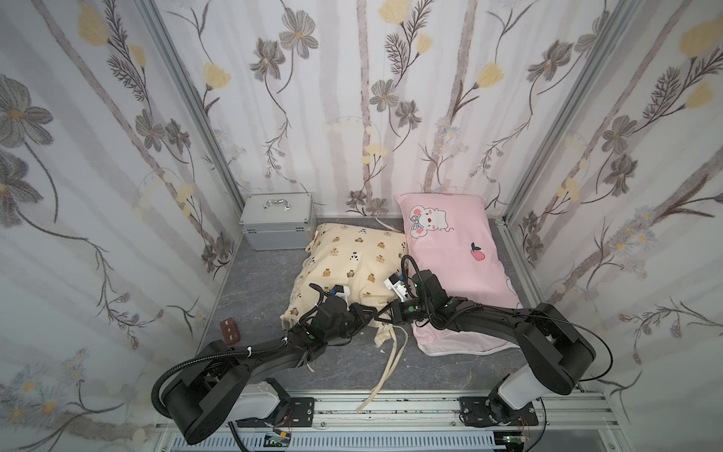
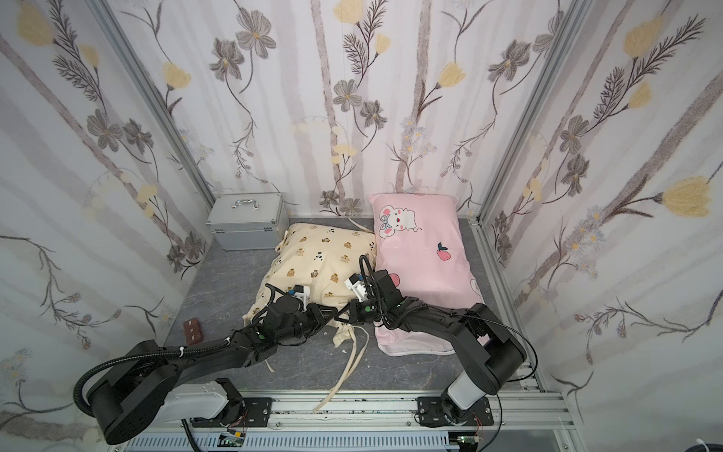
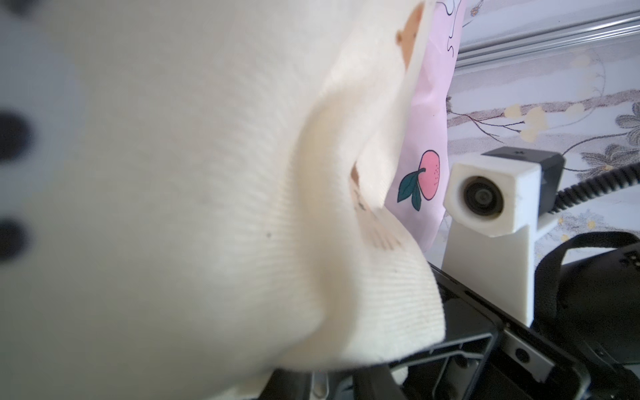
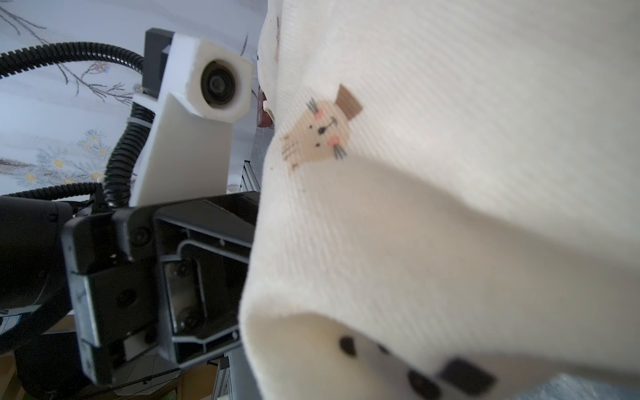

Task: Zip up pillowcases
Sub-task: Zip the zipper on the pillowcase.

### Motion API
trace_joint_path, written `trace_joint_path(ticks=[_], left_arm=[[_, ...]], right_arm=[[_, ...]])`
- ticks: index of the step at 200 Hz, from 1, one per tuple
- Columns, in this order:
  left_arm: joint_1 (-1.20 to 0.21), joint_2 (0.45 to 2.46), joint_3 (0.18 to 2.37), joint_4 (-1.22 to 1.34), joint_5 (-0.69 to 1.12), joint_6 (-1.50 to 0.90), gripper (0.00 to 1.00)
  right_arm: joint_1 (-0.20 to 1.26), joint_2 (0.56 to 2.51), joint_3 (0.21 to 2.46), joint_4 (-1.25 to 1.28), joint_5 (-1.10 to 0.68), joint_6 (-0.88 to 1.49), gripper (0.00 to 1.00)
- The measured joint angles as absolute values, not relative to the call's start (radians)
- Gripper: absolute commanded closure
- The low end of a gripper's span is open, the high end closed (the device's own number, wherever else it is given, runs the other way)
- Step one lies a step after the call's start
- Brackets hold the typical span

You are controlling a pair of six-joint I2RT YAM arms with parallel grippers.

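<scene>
Early in the job, by the look of it, with neither cover plainly zipped. See the cream pillowcase (image 1: 352, 258) on the middle of the grey table (image 1: 254, 289), touching the pink pillowcase (image 1: 457, 250) lying on the robot's right and reaching to the rear wall. Find both arms meeting at the cream pillowcase's near edge in both top views, left gripper (image 1: 369, 313) and right gripper (image 1: 385, 317) almost tip to tip. Read the right gripper as pressed together there, yet cannot confirm any cloth pinched between the jaws. Cannot tell the left gripper's state, its fingers being partly hidden behind cream fabric in the right wrist view. Notice that fabric bunched close against both wrist views, hinting at an edge gathered or lifted. Spot no slider or zipper teeth in any view, so cannot say how far either closure runs. See the long ties (image 1: 385, 364) trailing loose toward the front rail. Judge the pink pillowcase as not yet worked on, its near end lying under the right arm. Leaves, on this reading, nearly everything: locating the cream pillowcase's slider, running it shut, then repeating on the pink
</scene>
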State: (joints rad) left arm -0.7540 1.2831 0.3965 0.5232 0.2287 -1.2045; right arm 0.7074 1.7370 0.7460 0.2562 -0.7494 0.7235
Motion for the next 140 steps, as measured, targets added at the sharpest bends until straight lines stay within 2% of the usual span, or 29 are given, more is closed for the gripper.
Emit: trace_joint_path(ticks=[53, 105, 123, 140], left_arm=[[-0.754, 1.281, 0.389, 0.541, 0.226, -1.208, 1.0], [-0.754, 1.276, 0.389, 0.541, 0.226, -1.197, 1.0], [-0.754, 1.276, 0.389, 0.54, 0.23, -1.185, 0.85], [-0.754, 1.276, 0.388, 0.533, 0.232, -1.182, 0.8]], right_arm=[[0.698, 1.726, 0.746, 0.24, -0.741, 0.724, 1.0], [0.691, 1.71, 0.746, 0.221, -0.734, 0.704, 1.0], [0.687, 1.707, 0.748, 0.211, -0.732, 0.702, 1.0], [0.686, 1.707, 0.748, 0.21, -0.731, 0.702, 1.0]])
